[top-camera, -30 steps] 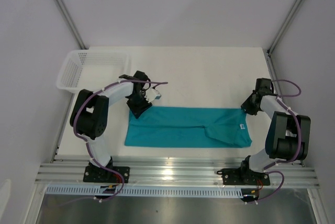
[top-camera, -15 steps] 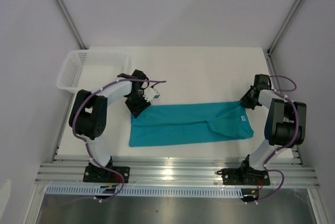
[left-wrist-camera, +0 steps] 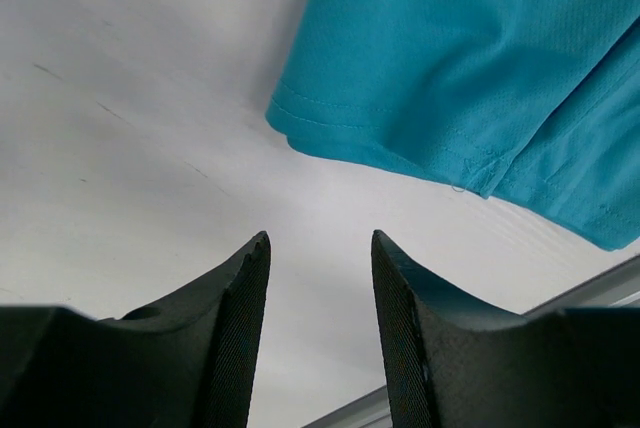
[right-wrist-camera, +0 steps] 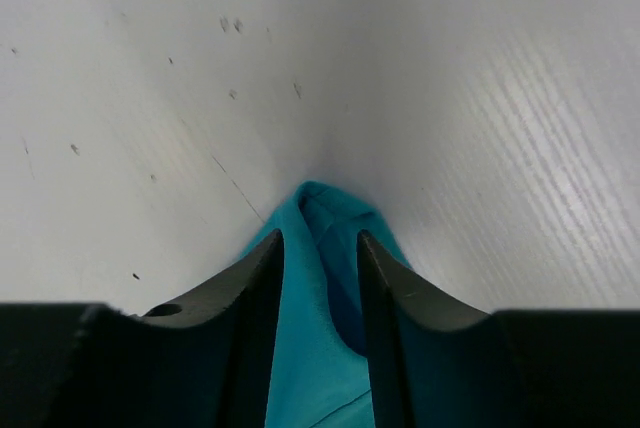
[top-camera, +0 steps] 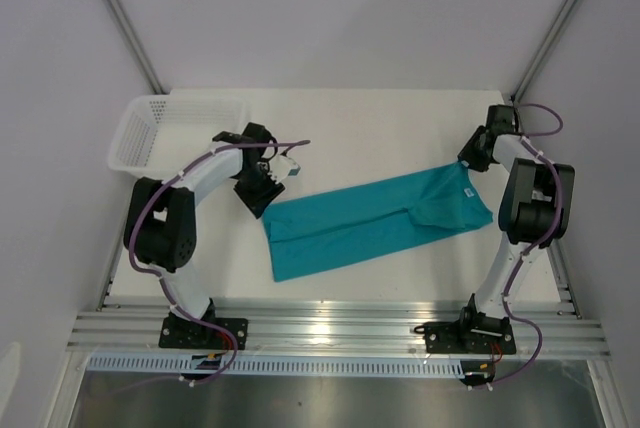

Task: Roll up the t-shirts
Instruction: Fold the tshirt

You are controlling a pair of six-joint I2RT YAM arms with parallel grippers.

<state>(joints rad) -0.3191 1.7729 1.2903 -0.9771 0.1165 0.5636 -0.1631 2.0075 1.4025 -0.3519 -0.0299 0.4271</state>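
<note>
Top external view: teal t-shirt (top-camera: 380, 223) lies flat and unrolled, slanting across the frame's centre; left gripper (left-wrist-camera: 318, 238), jaws apart and empty, hovers beside its lower-left end, probably stationed to begin rolling; right gripper (right-wrist-camera: 318, 235) straddles the upper-right corner, grip undeterminable.

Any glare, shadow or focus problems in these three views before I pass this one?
Top external view: even light, sharp, with one glare patch on the silver aluminium rail. Left wrist view: the plain teal cotton t-shirt shows crisp hem stitching. Right wrist view: streaky sheen on the white table, and the shirt is partly in deep shadow.
</note>
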